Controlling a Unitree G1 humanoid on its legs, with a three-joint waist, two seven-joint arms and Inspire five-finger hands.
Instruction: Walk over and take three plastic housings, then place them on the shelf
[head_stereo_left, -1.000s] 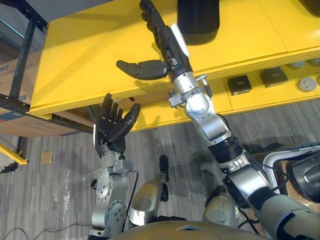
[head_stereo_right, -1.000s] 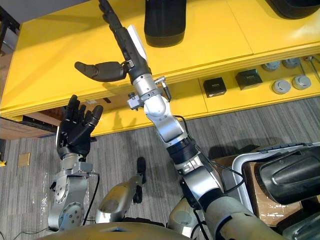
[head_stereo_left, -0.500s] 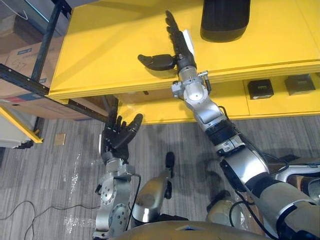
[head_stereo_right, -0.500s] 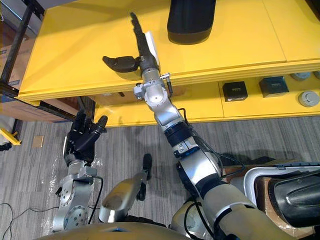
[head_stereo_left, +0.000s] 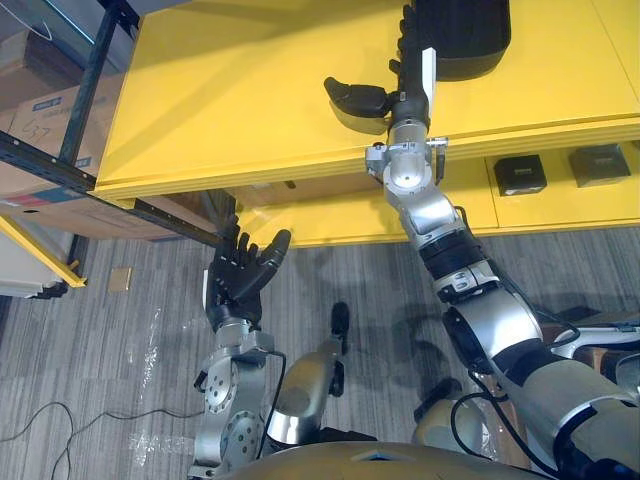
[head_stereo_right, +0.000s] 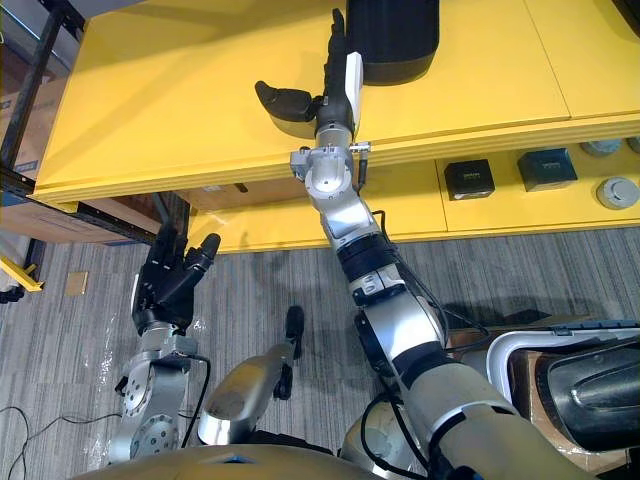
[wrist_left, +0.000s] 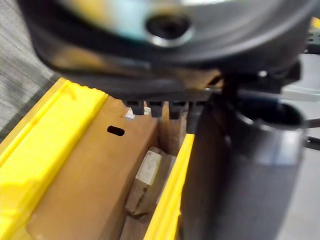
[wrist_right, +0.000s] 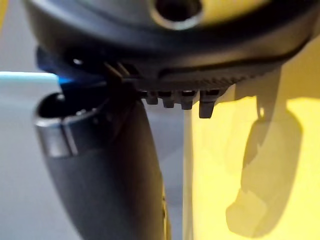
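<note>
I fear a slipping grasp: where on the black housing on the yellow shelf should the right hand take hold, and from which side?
Probably the black housing at its rounded near end, across its width, from its left flank, where the open right hand reaches. It lies flat on the yellow shelf, that end unobstructed.

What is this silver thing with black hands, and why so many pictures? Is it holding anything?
It is a walking robot with two arms. Two pictures come from cameras in its head, looking down; two come from cameras on its wrists, very close. Its right hand reaches with straight fingers over a yellow shelf, beside a black plastic housing lying there. Its left hand is open, low in front of the shelf. Neither hand holds anything. On the level below sit small black boxes.
</note>
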